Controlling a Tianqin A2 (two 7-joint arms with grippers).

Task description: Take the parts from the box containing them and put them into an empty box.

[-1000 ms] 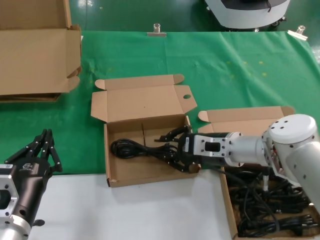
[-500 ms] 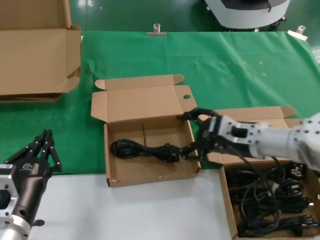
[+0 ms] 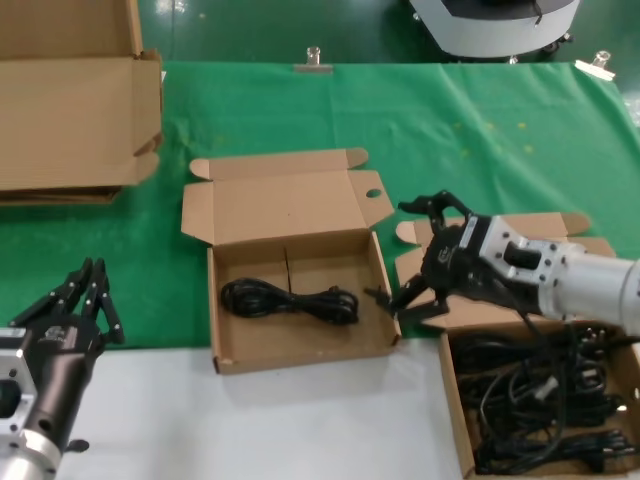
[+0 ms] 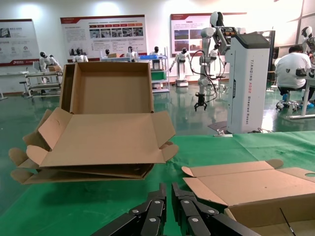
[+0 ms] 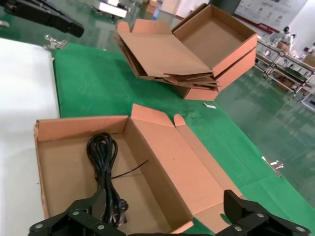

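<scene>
While left gripper [image 3: 75,300] idles lower left, fingers together, right gripper [image 3: 415,255] hovers right of centre, fingers spread, empty. One power cord [image 3: 288,300] in centre mailer box [image 3: 300,355]; remaining cords [image 3: 535,400] in lower-right box [image 3: 452,400].

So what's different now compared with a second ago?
The right end effector let go of the power cord and drew back, open, toward the full box. The cord stays in the middle box; the left end effector has not moved.
</scene>
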